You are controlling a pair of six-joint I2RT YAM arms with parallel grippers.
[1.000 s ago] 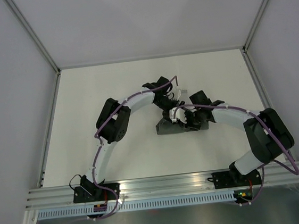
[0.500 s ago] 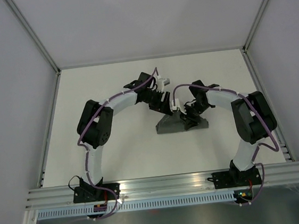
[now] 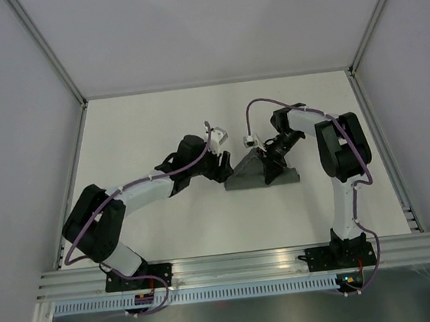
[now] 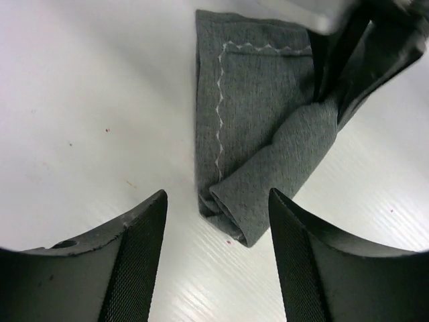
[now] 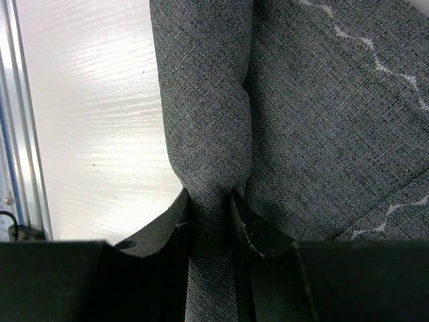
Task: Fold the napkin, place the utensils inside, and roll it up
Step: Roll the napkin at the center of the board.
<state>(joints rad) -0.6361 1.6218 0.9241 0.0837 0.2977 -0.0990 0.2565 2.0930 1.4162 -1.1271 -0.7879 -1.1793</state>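
The napkin (image 3: 261, 176) is a dark grey, partly rolled bundle in the middle of the white table, its unrolled corner lying flat. Its pale stitched edge shows in the left wrist view on the napkin (image 4: 258, 100), with the roll's end pointing toward me. My right gripper (image 3: 271, 157) is shut on the rolled part of the napkin (image 5: 322, 100), and the cloth is pinched between its jaws (image 5: 210, 196). My left gripper (image 3: 221, 166) stands open just left of the bundle, its jaws (image 4: 217, 201) wide apart with nothing between them. The utensils are hidden.
Metal frame rails run along the table's left side (image 3: 71, 184) and right side (image 3: 377, 132). A ribbed aluminium rail (image 3: 241, 262) with both arm bases crosses the near edge. Grey walls close in the back and the sides.
My left arm has pulled back to the left and higher, off the napkin, its jaws narrowing a little. The right arm has swung its elbow back, keeping its grip on the roll.
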